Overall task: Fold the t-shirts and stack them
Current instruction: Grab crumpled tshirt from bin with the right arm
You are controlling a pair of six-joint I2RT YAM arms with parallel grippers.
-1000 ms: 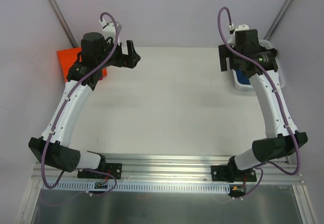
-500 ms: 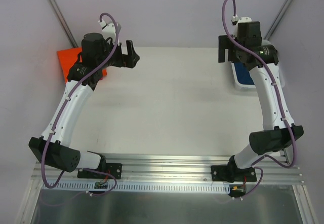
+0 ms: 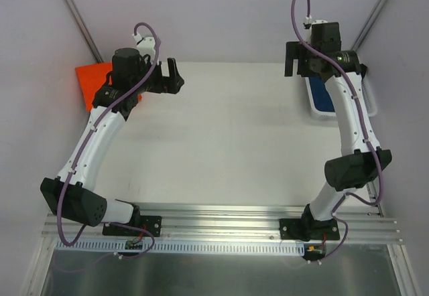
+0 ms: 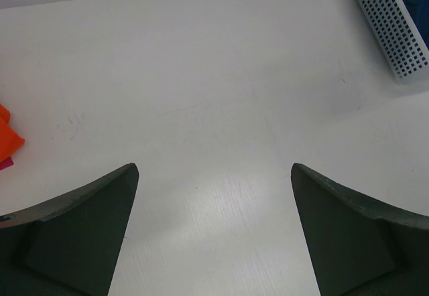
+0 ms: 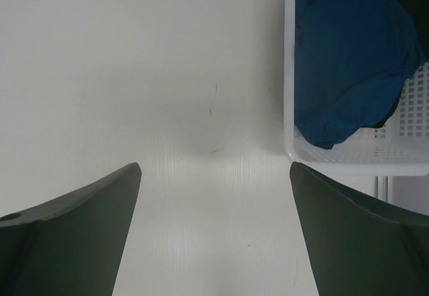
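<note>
Top external view: both arms reach from their bases at the near edge toward the far side of the white desk. The left gripper hangs above the far left part of the desk with its jaws spread wide and nothing between them. The orange t-shirt lies at the far left corner, just left of that gripper and partly hidden under the left arm; whether it is folded cannot be told. In the left wrist view only a small corner of the orange cloth shows at the left edge, well apart from the two dark fingers, which frame bare desk. The right gripper hovers over the far right part of the desk, released as well, jaws wide and holding nothing. Just to its right stands a white perforated basket at the far right edge, and the blue t-shirt sits crumpled inside it. The right wrist view shows this shirt bunched in loose folds against the basket's left wall, with something dark beside it at the upper right corner that cannot be made out. No print is visible on the blue cloth.
</note>
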